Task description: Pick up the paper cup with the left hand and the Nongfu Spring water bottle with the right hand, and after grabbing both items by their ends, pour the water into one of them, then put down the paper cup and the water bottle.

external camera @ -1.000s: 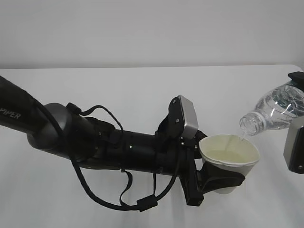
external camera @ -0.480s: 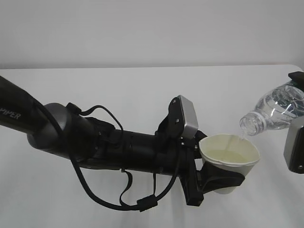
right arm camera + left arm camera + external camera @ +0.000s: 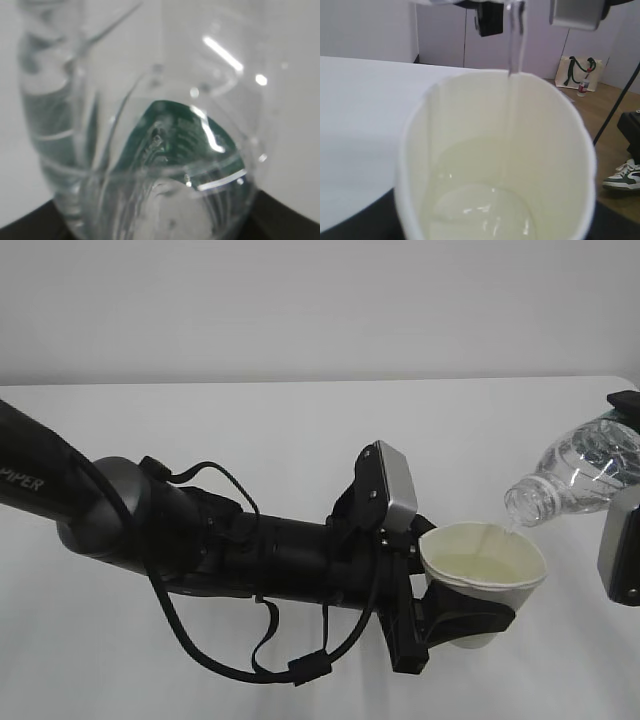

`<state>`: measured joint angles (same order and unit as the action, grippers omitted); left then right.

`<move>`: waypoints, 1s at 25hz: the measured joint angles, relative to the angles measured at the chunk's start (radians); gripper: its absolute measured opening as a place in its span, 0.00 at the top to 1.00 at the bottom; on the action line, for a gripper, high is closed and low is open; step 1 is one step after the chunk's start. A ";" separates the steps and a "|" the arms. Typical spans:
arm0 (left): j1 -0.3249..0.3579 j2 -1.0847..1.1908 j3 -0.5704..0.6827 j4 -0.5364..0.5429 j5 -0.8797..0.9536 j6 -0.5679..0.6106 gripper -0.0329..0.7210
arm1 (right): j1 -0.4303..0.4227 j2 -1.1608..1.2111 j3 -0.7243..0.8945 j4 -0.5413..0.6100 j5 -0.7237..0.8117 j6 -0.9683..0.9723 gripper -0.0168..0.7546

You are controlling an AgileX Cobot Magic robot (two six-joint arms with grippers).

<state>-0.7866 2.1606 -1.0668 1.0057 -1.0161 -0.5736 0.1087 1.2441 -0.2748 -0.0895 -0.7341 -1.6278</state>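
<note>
The small white tapered paper cup (image 3: 484, 575) with its pale cream inside sits upright in the left end effector (image 3: 455, 618), the black one on the arm marked "PIPER"; its fingers are part-way closed around the cup's lower wall, holding it above the white tabletop (image 3: 250, 430); the cup's long axis is close to vertical, mouth upward.

The small clear ribbed plastic bottle (image 3: 575, 475) lies up and to the right of the cup, tilted with its capless neck pointing down and left; the neck hangs just above the far right part of the cup's rim without touching it; a thin stream of clear colourless water (image 3: 514, 45) falls from it onto the inner wall, and the water already stands well up the cup.

The right end effector (image 3: 625, 490), black with a light grey box, holds the bottle by its base end at the frame's right edge; its fingers are mostly cut off in the exterior view, but the right wrist view is filled by the bottle's base pressed close, so I judge it closed around that end at bottle width.

The relation that matters next, in my judgement, is neck over rim; righting the bottle means swinging its axis back toward vertical, away from the cup, before either is set down.
</note>
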 joint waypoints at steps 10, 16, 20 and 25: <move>0.000 0.000 0.000 0.000 0.002 0.000 0.39 | 0.000 0.000 0.000 0.000 0.000 -0.012 0.41; 0.000 0.000 0.000 0.000 0.002 0.000 0.39 | 0.000 0.000 0.000 0.000 0.000 -0.012 0.41; 0.000 0.000 0.000 0.000 0.002 0.000 0.39 | 0.000 0.000 0.000 0.000 0.000 -0.014 0.41; 0.000 0.000 0.000 0.000 0.002 0.000 0.39 | 0.000 0.000 0.000 0.000 0.000 -0.014 0.41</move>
<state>-0.7866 2.1606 -1.0668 1.0057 -1.0140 -0.5736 0.1087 1.2441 -0.2748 -0.0895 -0.7341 -1.6419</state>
